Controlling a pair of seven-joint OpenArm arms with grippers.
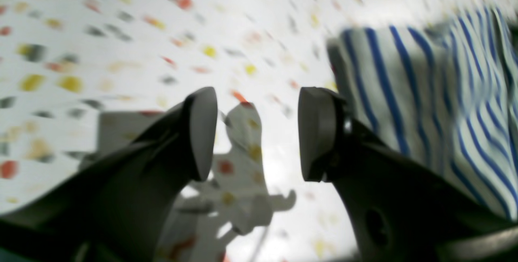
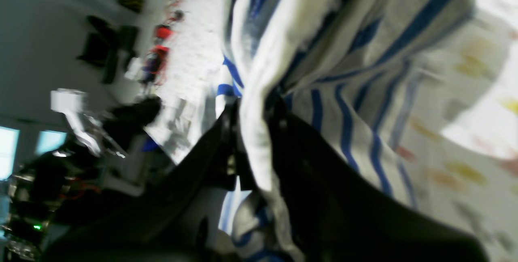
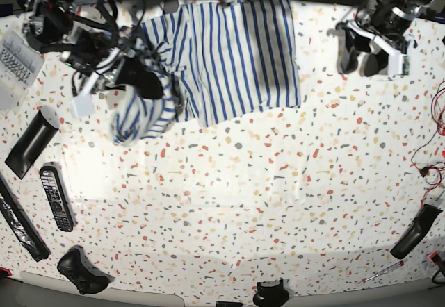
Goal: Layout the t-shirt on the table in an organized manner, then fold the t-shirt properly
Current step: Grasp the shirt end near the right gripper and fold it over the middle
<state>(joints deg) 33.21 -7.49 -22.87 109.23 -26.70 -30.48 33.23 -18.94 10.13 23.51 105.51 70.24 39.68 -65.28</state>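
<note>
Between the right fingers a bunched fold of the t-shirt was pinched, lifted over the bench's right side. Left fingers were part open, holding nothing, over bare bench just beside the shirt's edge; broad free bench lay farther off.

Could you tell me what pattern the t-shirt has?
White with thin blue stripes on the t-shirt; clearest in base view.

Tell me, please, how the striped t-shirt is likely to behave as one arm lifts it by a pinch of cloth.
Probably floppy: where the right gripper pinches the t-shirt, the cloth bunches and hangs in folds. Likely light, since that small pinch holds up a whole hanging bunch. The part still spread on the table may drag and wrinkle rather than slide flat.
</note>
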